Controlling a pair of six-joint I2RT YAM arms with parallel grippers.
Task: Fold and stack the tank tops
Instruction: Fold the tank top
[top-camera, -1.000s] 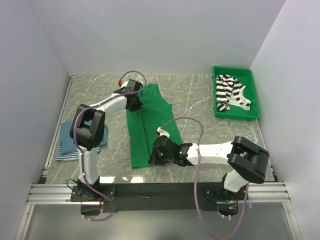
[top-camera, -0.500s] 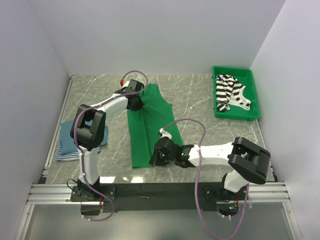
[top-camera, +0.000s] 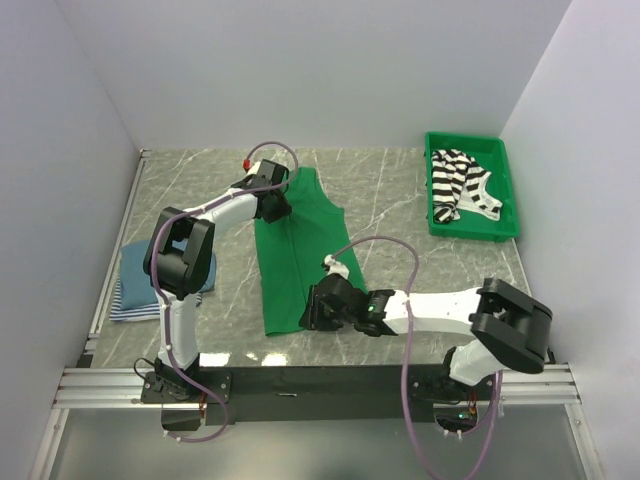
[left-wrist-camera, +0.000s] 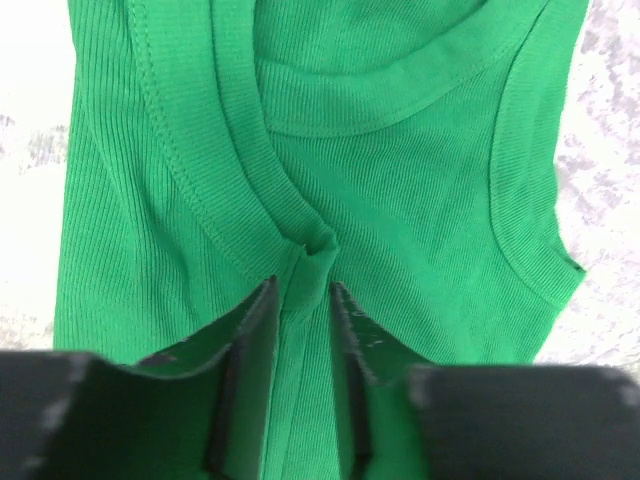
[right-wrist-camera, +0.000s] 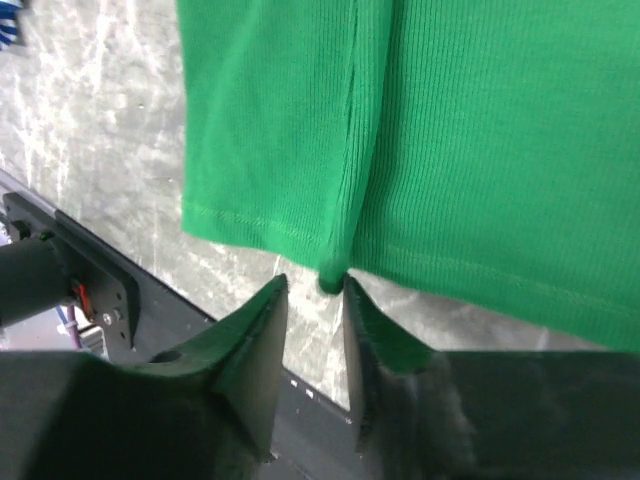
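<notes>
The green tank top (top-camera: 300, 250) lies lengthwise on the marble table, its left side folded over to the right. My left gripper (top-camera: 281, 205) is at the neckline end. In the left wrist view its jaws (left-wrist-camera: 302, 285) stand apart, a raised crease of the green tank top (left-wrist-camera: 400, 170) lying loose between them. My right gripper (top-camera: 308, 312) is at the hem end and open (right-wrist-camera: 314, 282). The folded corner of the hem (right-wrist-camera: 333, 275) pokes out just past its tips. A black-and-white striped tank top (top-camera: 458, 185) lies crumpled in the bin.
The green plastic bin (top-camera: 476, 229) stands at the back right. A solid blue top (top-camera: 135, 262) lies on a blue-white striped one (top-camera: 130, 303) at the table's left edge. The dark front rail (right-wrist-camera: 60, 270) runs close under the hem.
Both grippers have gone from shut to open, letting go of the green tank top. Its left side has settled over to the right, and the right gripper has barely moved.
</notes>
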